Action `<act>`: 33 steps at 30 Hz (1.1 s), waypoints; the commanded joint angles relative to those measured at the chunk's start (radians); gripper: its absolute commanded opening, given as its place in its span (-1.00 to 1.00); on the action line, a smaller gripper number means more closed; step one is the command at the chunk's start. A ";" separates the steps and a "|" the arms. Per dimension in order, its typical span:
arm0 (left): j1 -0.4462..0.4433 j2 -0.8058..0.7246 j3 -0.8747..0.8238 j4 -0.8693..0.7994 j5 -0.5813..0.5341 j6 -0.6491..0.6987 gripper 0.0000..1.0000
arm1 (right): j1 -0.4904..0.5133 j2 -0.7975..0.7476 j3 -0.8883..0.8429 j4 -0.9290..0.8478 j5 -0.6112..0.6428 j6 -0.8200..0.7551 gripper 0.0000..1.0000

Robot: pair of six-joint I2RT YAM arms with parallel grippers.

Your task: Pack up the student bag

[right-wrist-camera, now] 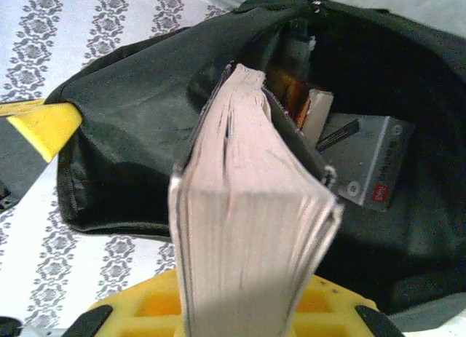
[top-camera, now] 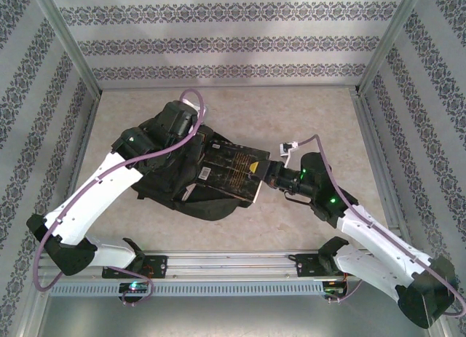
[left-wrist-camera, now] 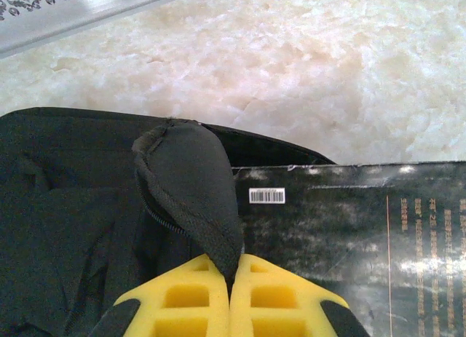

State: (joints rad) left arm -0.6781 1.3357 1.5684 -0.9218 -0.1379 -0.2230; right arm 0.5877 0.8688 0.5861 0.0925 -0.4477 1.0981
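We had our left gripper point(left-wrist-camera: 231, 273) pinched shut on a fold of the bag point(left-wrist-camera: 65, 206) at its mouth, with the bag slumped under and beyond those fingers. Our right gripper point(right-wrist-camera: 244, 311) was clamped on the near edge of a thick book point(right-wrist-camera: 233, 184), whose far end sat just inside the opening ahead of it. The bag looked soft and limp (it would sag wherever we let go), so we judged the firmer edge of its mouth the best hold; the book seemed heavy, stiff and glossy enough to slip.
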 commanded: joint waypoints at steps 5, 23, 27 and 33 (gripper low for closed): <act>0.023 -0.033 0.087 0.064 0.022 0.007 -1.00 | 0.021 0.015 -0.049 0.243 -0.021 0.173 -1.00; 0.025 0.016 0.171 0.067 0.122 -0.034 -1.00 | 0.102 0.250 0.007 0.424 0.059 0.170 -1.00; 0.026 0.020 0.171 0.088 0.156 -0.058 -1.00 | 0.121 0.369 0.067 0.484 0.088 0.144 -1.00; 0.029 0.030 0.166 0.128 0.163 -0.089 -1.00 | 0.175 0.604 0.243 0.501 0.127 0.100 -1.00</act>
State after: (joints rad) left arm -0.6586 1.3788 1.6752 -0.9581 -0.0021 -0.2779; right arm 0.7376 1.4048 0.7269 0.4671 -0.3439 1.2434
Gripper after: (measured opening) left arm 0.061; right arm 0.163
